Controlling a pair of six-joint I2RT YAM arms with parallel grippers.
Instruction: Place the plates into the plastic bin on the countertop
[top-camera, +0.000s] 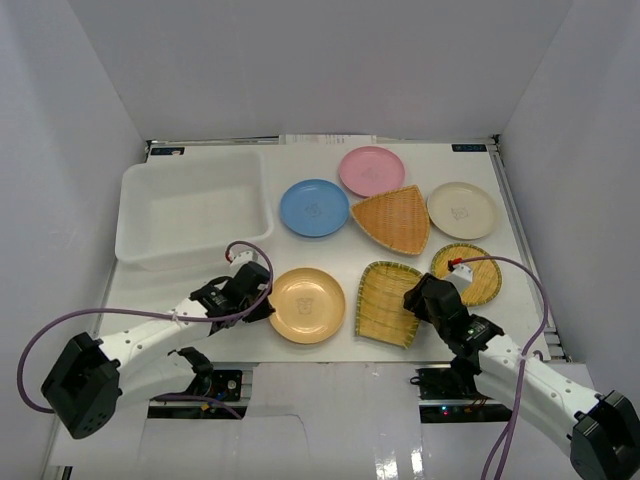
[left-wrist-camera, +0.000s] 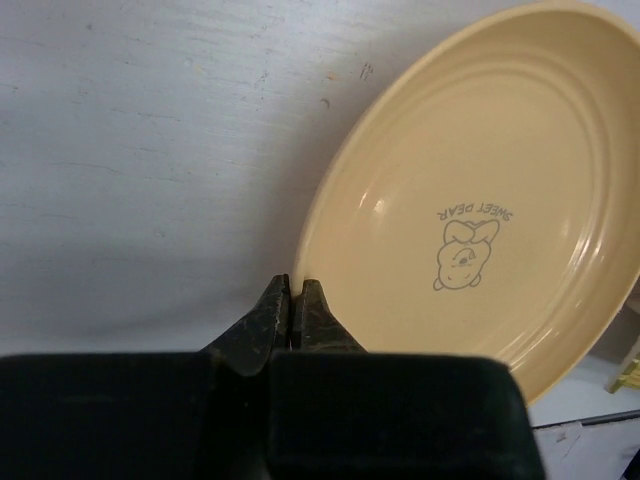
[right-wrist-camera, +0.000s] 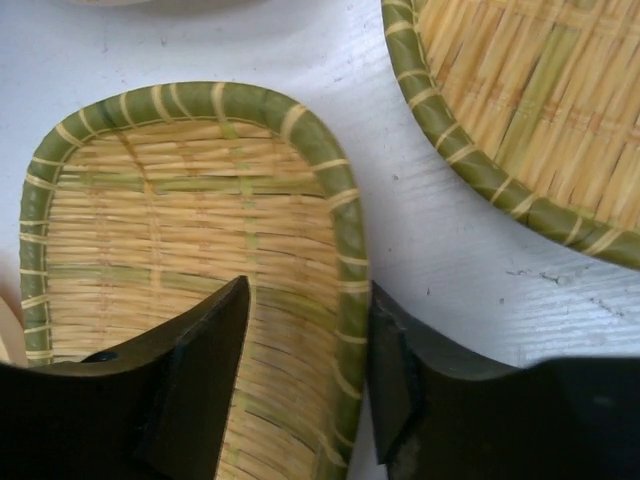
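My left gripper (top-camera: 262, 300) (left-wrist-camera: 292, 283) is shut on the left rim of the yellow-orange plate (top-camera: 307, 305) (left-wrist-camera: 470, 200), which lies low on the countertop (top-camera: 330, 260). My right gripper (top-camera: 412, 300) (right-wrist-camera: 308, 287) is open. Its jaws straddle the right rim of the squarish yellow woven dish (top-camera: 385, 300) (right-wrist-camera: 150, 220), one finger inside and one outside. The white plastic bin (top-camera: 195, 210) stands empty at the back left. The blue plate (top-camera: 314, 208), pink plate (top-camera: 371, 170), cream plate (top-camera: 461, 210), orange fan-shaped woven dish (top-camera: 393, 218) and round woven dish (top-camera: 468, 272) (right-wrist-camera: 520, 110) lie on the countertop.
Pale grey walls enclose the countertop on the left, back and right. Purple cables loop from both arms. The round woven dish lies close to the right of my right gripper.
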